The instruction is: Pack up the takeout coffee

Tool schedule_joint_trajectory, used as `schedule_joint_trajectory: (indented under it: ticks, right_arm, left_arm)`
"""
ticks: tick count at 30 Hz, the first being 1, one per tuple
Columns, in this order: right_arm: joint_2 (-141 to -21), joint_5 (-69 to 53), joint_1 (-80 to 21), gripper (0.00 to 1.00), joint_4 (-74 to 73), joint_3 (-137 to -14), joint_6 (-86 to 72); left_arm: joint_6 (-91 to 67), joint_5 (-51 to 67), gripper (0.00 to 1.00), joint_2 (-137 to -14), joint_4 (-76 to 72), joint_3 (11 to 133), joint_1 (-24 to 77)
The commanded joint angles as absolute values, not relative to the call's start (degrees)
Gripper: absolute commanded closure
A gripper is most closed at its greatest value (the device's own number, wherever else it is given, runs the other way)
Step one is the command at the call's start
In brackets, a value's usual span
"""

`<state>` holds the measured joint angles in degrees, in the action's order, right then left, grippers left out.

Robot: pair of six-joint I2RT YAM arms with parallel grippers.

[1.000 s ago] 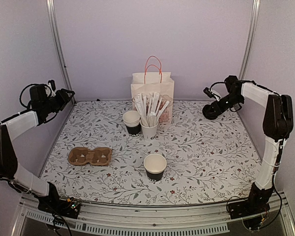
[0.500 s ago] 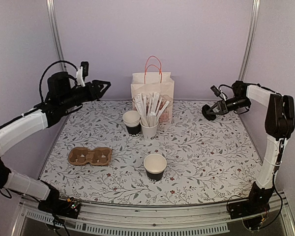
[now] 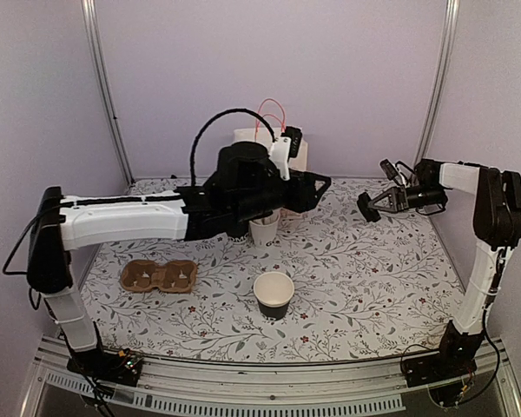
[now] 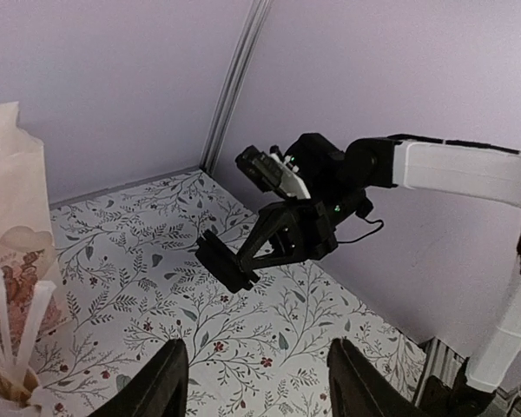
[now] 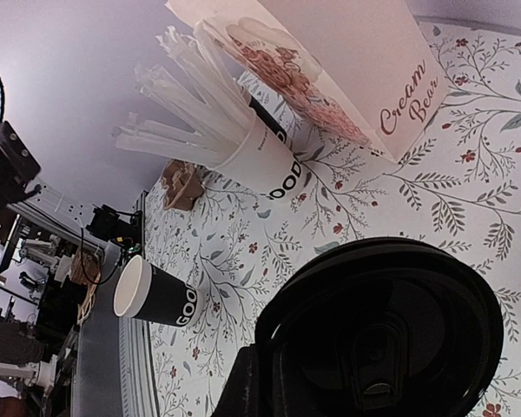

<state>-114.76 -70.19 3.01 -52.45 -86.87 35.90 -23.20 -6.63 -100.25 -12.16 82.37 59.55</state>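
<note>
Swung to frame centre, the left gripper [image 3: 317, 184] gapes empty; the right gripper [image 3: 371, 205] pinches the round black plastic lid [image 5: 391, 339], likely next handed over to the left gripper.

A robot lab's test cell: plain lilac walls [image 3: 347, 69] and aluminium posts [image 3: 100, 87] box in the floral-covered table [image 3: 373, 287]. The left arm [image 3: 122, 217] and right arm [image 3: 491, 217] are bolted to a metal rail [image 3: 269, 400] at its near edge.

The right gripper [image 4: 247, 257] hangs above the floral table [image 4: 156, 287], clamped on a flat black lid [image 4: 214, 253]. A paper bag [image 4: 9, 174] stands at the back of the table
</note>
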Motion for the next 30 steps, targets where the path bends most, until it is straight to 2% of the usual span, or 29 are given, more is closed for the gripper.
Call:
schedule_joint_trajectory:
  ticks: [1,6,11,20,30]
  right_arm:
    - [-108.6,-72.7,3.0,1.00,-48.7,-84.2,34.9]
    - [-105.7,-72.1,3.0,1.00,-46.8,-81.1,35.6]
    - [-104.8,-74.4,3.0,1.00,-47.1,-80.4,36.4]
    - [-104.0,-76.4,3.0,1.00,-47.6,-79.5,37.2]
    - [-103.9,-77.2,3.0,1.00,-48.8,-78.8,38.6]
  left_arm:
    - [-29.6,-11.7,0.43,-111.4,-9.7,93.7,62.1]
    - [-32.7,-13.3,0.43,-126.9,-1.5,113.9,63.8]
    - [-36.0,-15.1,0.46,-135.6,2.6,124.2,63.9]
    - [-38.5,-16.3,0.53,-140.6,2.7,128.0,63.6]
    - [-39.9,-14.8,0.57,-144.2,0.9,130.0,62.3]
